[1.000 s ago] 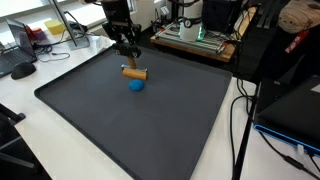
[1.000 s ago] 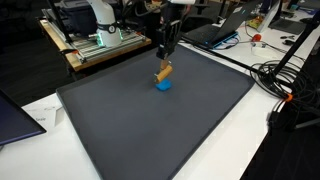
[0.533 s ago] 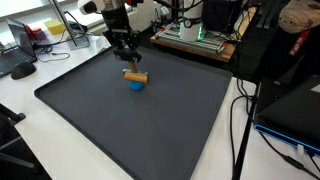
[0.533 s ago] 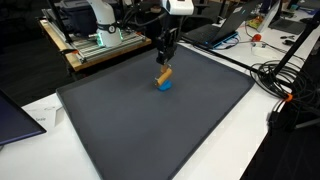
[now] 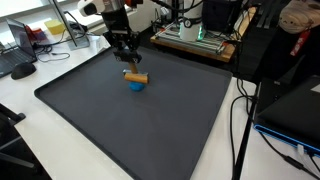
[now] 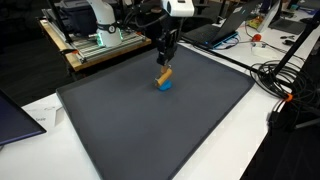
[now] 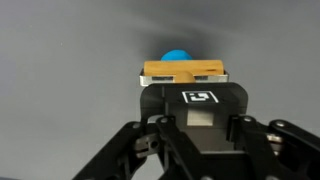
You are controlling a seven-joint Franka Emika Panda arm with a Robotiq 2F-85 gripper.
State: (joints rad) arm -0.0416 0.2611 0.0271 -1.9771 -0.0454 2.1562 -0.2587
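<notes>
A short wooden roller (image 5: 135,75) (image 6: 165,73) lies tilted on top of a small blue piece (image 5: 136,85) (image 6: 163,85) near the far edge of a dark mat (image 5: 130,125) (image 6: 160,130). My gripper (image 5: 128,62) (image 6: 166,61) comes down from above, and its jaws are shut on the roller's handle. In the wrist view the wooden roller (image 7: 182,71) sits crosswise right at the tip of the gripper (image 7: 184,88), with the blue piece (image 7: 177,56) showing just behind it. The gripper body hides the fingertips there.
The mat covers a white table (image 5: 20,105). A laptop (image 5: 18,40) and mouse lie at one side. A rack with electronics (image 5: 195,35) (image 6: 100,42) stands behind the arm. Cables (image 5: 243,115) (image 6: 285,80) and a black stand crowd the other side.
The arm's wrist has moved slightly down over the last second. The roller has settled a little lower onto the blue piece. The jaws stay shut.
</notes>
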